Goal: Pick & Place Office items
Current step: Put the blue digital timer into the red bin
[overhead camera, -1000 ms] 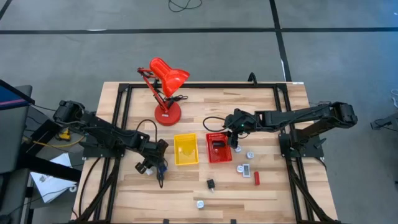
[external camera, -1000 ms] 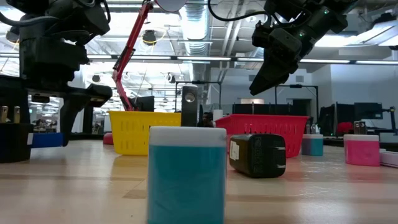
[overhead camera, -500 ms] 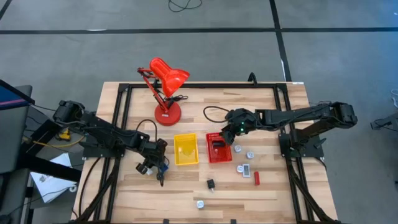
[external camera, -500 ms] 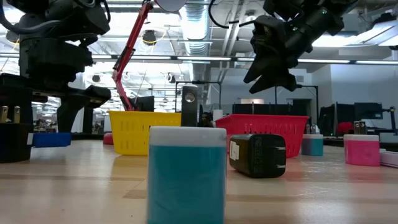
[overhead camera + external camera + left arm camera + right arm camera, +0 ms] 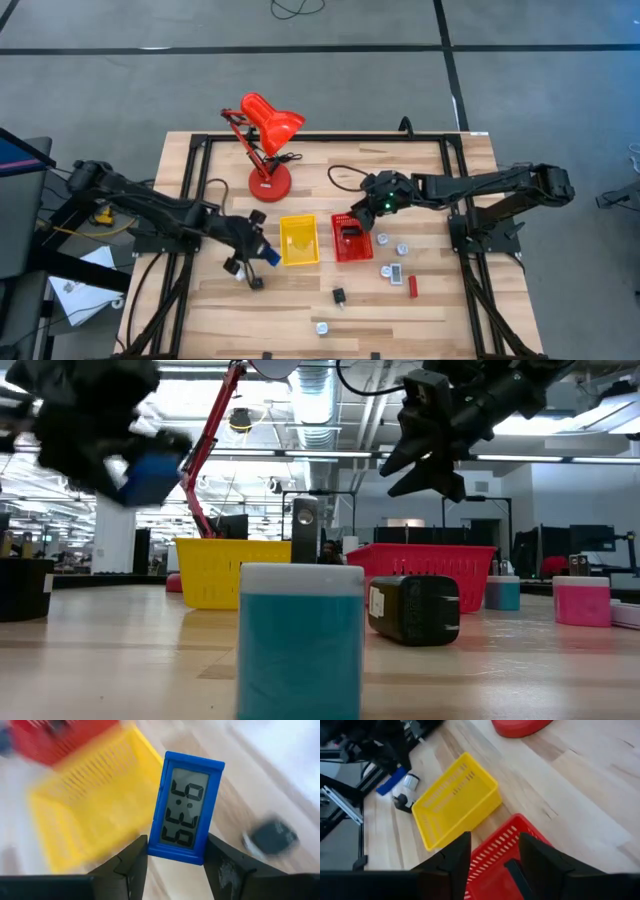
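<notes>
Wooden table (image 5: 420, 160) with red desk lamp (image 5: 265, 135) at the back; yellow tray (image 5: 299, 241) and red tray (image 5: 351, 237) stand side by side at its middle.
Left gripper (image 5: 175, 855), just beside the yellow tray's outer side, is clamped on the lower end of a blue clock (image 5: 187, 815); to place it well, carry it fully over the tray's rim before letting go, keeping it upright. Right gripper (image 5: 490, 855) hovers over the red tray with nothing between its parted fingers. More small items (image 5: 395, 272) lie beyond the red tray.
</notes>
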